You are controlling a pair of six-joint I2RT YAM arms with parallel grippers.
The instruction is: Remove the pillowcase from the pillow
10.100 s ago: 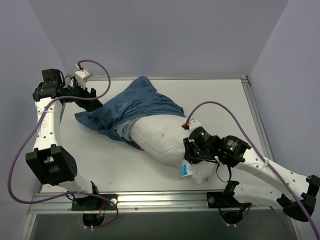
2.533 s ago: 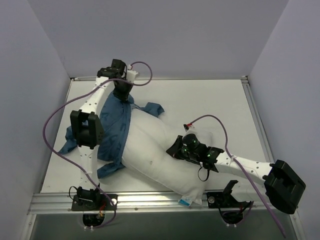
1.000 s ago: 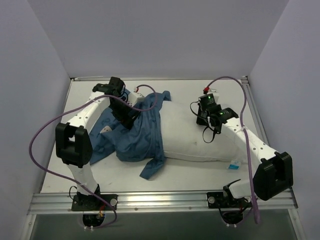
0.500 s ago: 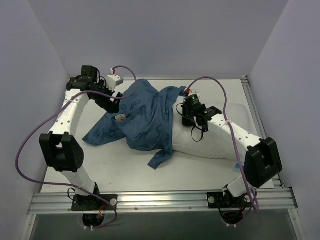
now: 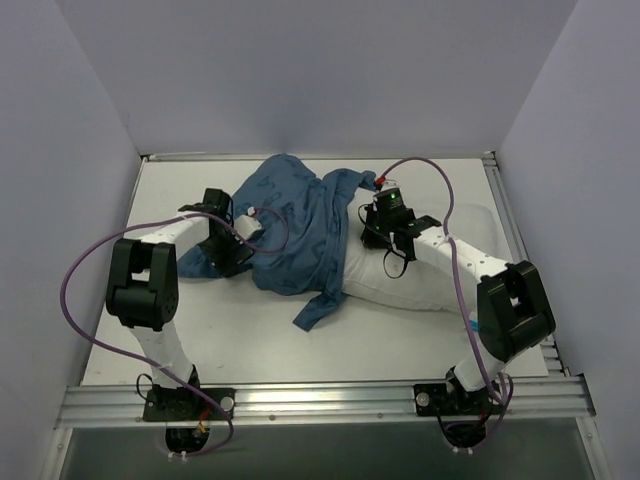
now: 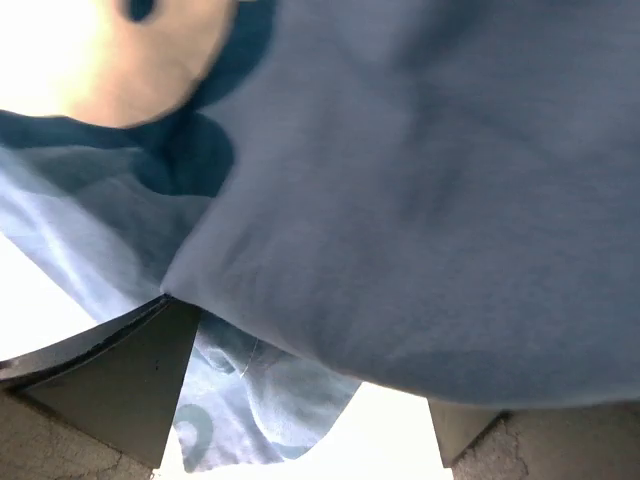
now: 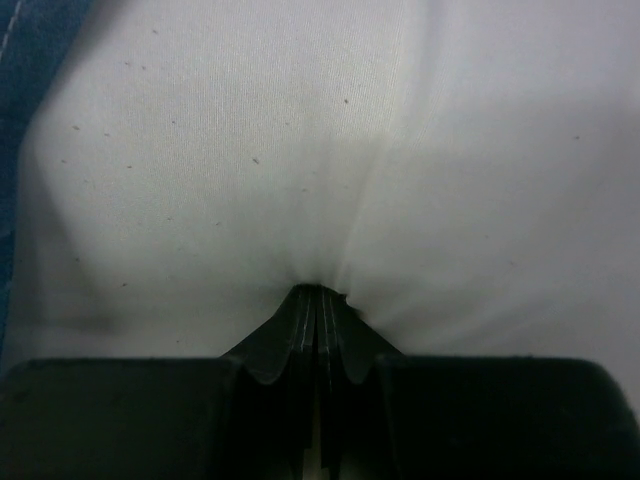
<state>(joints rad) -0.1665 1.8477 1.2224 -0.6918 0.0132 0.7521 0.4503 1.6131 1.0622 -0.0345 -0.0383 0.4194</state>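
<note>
Pillowcase (image 5: 300,235) draped across spread left jaws; pillow (image 7: 200,150) pinched in right jaws

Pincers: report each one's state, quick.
Left pincer: open, pillowcase lying in the gap.
Right pincer: shut on pillow.

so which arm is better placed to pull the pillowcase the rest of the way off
Left, probably. The left hand sits in the pillowcase, bunched over one end of the pillow, blue fabric between its open fingers. The right hand is shut on the pillow, anchoring it.
</note>
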